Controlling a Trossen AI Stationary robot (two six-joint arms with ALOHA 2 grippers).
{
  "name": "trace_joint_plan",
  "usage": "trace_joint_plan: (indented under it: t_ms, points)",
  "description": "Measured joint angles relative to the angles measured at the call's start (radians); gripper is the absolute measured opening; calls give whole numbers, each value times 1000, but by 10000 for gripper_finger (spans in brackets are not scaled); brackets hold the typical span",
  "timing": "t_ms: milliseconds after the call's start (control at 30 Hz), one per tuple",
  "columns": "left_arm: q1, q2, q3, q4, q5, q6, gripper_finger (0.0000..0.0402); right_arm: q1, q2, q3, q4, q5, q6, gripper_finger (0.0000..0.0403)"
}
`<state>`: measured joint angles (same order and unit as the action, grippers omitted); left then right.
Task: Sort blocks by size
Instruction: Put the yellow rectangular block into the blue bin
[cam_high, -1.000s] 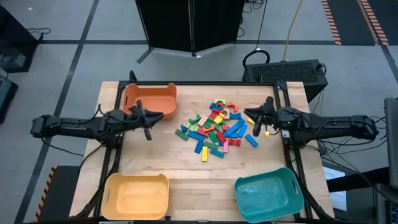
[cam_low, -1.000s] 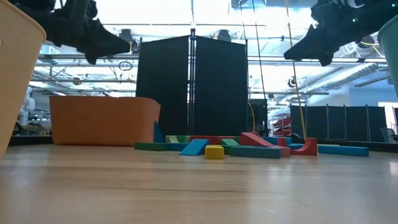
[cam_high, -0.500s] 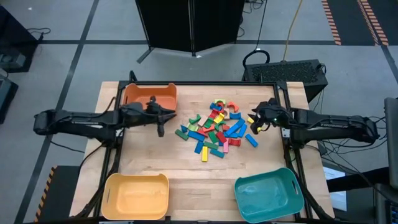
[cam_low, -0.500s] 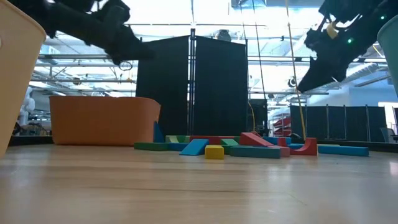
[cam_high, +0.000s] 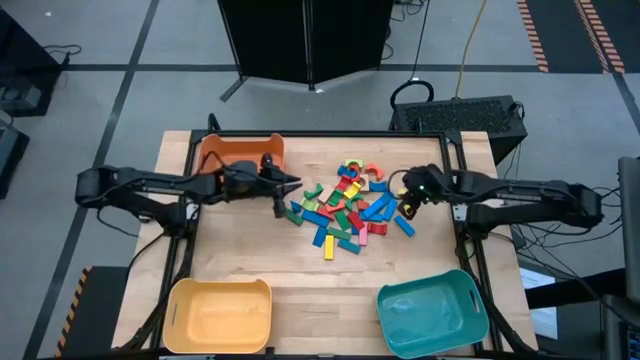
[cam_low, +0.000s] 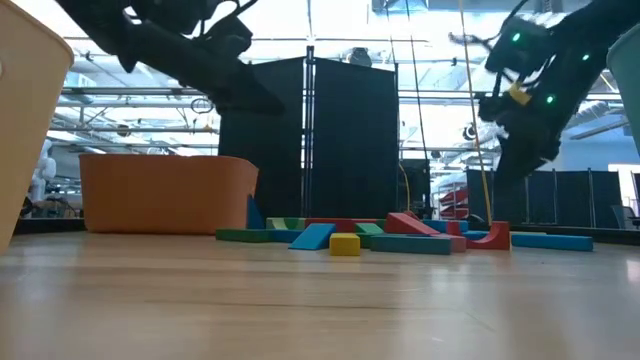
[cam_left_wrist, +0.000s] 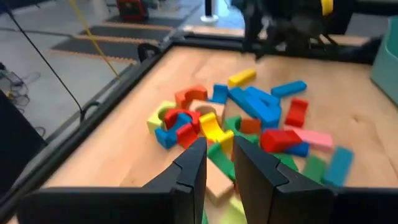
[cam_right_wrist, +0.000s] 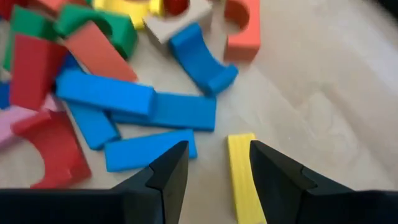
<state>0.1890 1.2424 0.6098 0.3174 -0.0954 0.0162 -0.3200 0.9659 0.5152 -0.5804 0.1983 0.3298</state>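
Two dozen or so painted blocks (cam_high: 345, 205) lie in a loose heap at the middle of the wooden table (cam_high: 250, 260), many overlapping so that lower pieces are partly hidden. The left gripper (cam_high: 281, 196) hangs at the heap's left edge, beside the orange bin (cam_high: 240, 152); in the left wrist view its fingers stand a narrow gap apart with nothing between them. The right gripper (cam_high: 407, 203) hovers at the heap's right edge, fingers spread and empty, a yellow bar (cam_right_wrist: 244, 180) below the gap, seemingly not touched. In the low view both grippers are dark silhouettes above the table. The yellow bin (cam_high: 220, 317) and teal bin (cam_high: 432, 310) sit at the near edge, their contents hard to make out.
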Motion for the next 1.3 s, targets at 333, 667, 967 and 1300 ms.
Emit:
trace_joint_plan:
  t_ms: [333, 667, 967, 1300]
  points:
    - [0, 45, 0, 81, -66, 0, 80, -103, 199, 28, -15, -14, -32, 160]
    - [0, 45, 1, -58, -65, -3, 80, -132, 247, 50, -46, -9, -65, 160]
    - [-24, 45, 1, -119, -66, -11, 80, -132, 281, 50, -39, -44, -80, 201]
    - [-34, 45, 1, -116, -74, -10, 80, -191, 372, 51, -28, -17, -72, 237]
